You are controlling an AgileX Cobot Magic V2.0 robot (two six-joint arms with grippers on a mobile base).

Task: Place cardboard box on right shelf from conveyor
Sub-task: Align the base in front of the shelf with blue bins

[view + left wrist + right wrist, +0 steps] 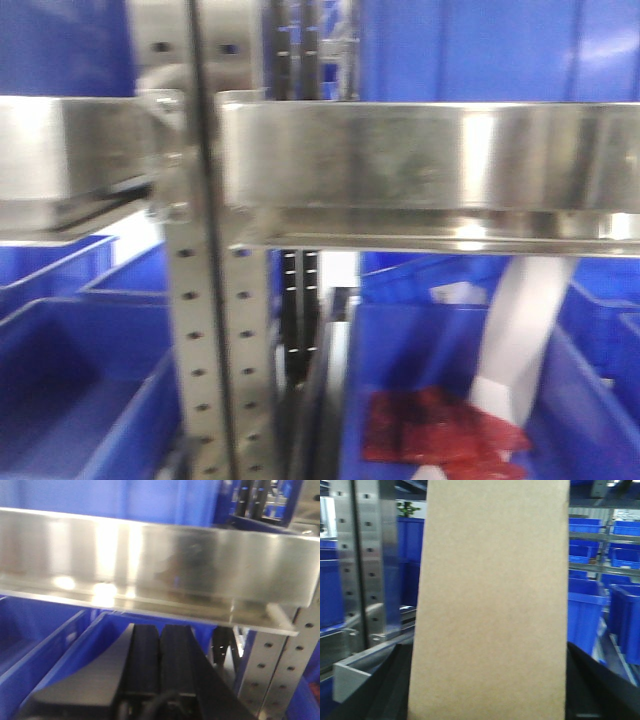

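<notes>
Cardboard box [490, 605] is up by the rack, with no conveyor in view, so pickup looks done and only placing remains. The left claw [160, 630] is clenched on nothing just below the right shelf [430, 155] lip. The right claw [490, 700] grasps the box by its side edges, long axis pointing straight out from the claw, broad face toward the wrist camera.

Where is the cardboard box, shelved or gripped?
Gripped: the cardboard box rises upright between the dark fingers of the right gripper.
</notes>
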